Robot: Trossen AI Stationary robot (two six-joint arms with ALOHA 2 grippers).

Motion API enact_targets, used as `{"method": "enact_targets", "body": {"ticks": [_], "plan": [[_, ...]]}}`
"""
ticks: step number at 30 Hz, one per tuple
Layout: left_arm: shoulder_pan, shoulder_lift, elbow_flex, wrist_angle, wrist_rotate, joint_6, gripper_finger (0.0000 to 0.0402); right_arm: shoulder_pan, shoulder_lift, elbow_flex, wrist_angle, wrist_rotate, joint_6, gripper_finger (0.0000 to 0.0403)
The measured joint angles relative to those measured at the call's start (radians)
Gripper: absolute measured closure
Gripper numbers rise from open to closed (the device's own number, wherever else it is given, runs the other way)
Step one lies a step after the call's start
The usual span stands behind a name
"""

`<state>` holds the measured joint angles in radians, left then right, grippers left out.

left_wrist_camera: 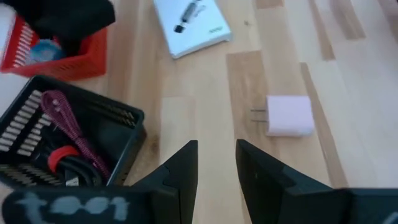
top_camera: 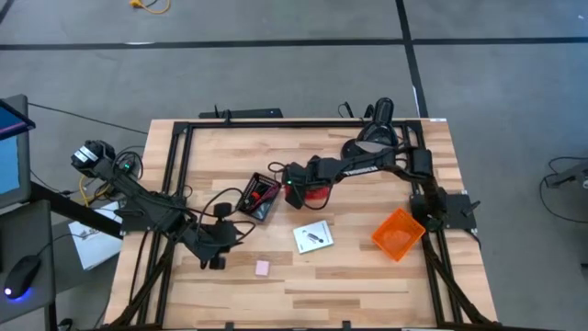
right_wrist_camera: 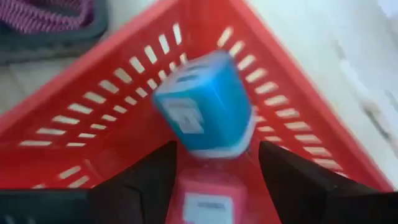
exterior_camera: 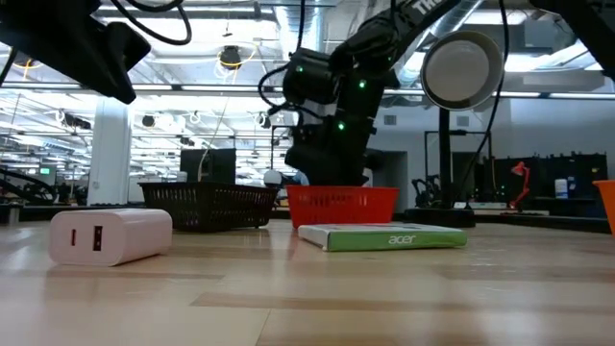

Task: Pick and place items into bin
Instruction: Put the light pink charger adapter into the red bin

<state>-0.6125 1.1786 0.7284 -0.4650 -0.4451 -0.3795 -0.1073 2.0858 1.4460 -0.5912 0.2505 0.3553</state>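
My right gripper [top_camera: 296, 180] hangs open over a red basket [top_camera: 319, 192] at mid table. In the right wrist view a blue cube [right_wrist_camera: 202, 106] shows, blurred, inside the basket [right_wrist_camera: 106, 99], just ahead of my fingertips [right_wrist_camera: 217, 155], with a red-pink piece [right_wrist_camera: 205, 202] under it. My left gripper [top_camera: 216, 246] is only slightly open and empty above the table near the front left; its fingers [left_wrist_camera: 186, 168] point between a black basket [left_wrist_camera: 74, 143] and a pink block [left_wrist_camera: 289, 115]. The black basket holds a maroon cord [left_wrist_camera: 68, 124]. A white card with a black piece [top_camera: 313, 237] lies flat. My right gripper stands with one finger [right_wrist_camera: 155, 177] on either side of the blue cube's lower end [right_wrist_camera: 214, 146]. I cannot tell whether they touch it, as the cube is blurred. The fingers point down into the red basket.
An orange bin [top_camera: 398, 233] stands at the right front. A black desk lamp [top_camera: 378, 124] stands at the far right, and its round head [exterior_camera: 463, 67] shows in the low view. The pink block [top_camera: 263, 268] lies near the front edge. A black frame rail [top_camera: 303, 120] borders the table.
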Motion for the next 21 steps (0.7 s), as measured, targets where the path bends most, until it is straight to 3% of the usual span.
{"method": "enact_targets", "body": {"ticks": [8,15,21], "plan": [[0.024,0.000,0.000,0.004,0.014,0.046,0.0291,0.001,-0.033,0.072,-0.061,-0.052,0.002,0.0176],[0.036,0.000,0.000,0.016,0.036,0.168,0.0253,0.024,-0.032,0.243,-0.311,-0.130,0.020,0.0176],[0.027,0.019,0.000,0.065,0.119,0.256,0.0227,0.130,-0.032,0.419,-0.519,-0.125,0.041,0.0177]]}}
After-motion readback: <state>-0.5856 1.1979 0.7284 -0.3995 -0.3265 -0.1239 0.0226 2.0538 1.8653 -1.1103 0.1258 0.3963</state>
